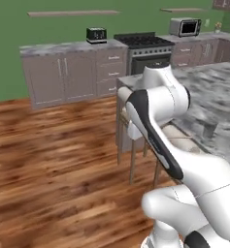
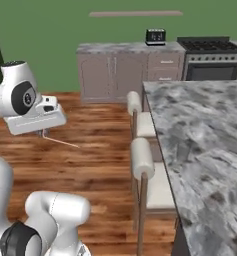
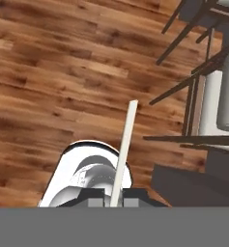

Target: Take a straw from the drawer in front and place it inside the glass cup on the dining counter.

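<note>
Above wood floor [image 3: 48,72], the hand [image 3: 113,202] grips a thin, pale, bent straw [image 3: 124,149].

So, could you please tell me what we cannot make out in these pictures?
- Left base view: the arm covers part of the dining counter; a faint grey shape there, perhaps the glass cup, is too blurred to confirm.
- Right base view: the straw under the gripper is too thin to judge its grip.
- Hand view: the stool is cut off by the right edge.
</note>
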Controlling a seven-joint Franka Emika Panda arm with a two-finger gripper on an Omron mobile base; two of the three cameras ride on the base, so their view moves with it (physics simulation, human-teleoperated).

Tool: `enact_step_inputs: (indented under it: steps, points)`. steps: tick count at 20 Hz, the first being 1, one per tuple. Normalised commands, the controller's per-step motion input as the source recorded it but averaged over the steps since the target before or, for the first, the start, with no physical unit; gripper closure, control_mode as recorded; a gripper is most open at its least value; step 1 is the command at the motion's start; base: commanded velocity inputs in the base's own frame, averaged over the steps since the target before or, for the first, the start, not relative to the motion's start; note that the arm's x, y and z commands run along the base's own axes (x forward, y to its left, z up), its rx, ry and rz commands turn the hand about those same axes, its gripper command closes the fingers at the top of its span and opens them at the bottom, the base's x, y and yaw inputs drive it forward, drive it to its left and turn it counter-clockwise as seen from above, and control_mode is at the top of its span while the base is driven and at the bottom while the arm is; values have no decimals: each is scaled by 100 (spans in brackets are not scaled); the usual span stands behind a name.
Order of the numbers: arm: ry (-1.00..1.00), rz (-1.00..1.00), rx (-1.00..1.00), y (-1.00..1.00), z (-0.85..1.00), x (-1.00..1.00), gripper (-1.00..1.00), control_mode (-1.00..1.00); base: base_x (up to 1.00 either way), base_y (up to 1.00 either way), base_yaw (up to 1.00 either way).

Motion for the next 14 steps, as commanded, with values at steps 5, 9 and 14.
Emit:
enact_step_inputs:
  steps: [5,9,14]
  points:
    - [0,0,0,0,0,0,100,100,64,31,-60]
    - [0,0,0,0,0,0,100,100,39,27,-74]
    - [0,0,0,0,0,0,100,100,23,27,-80]
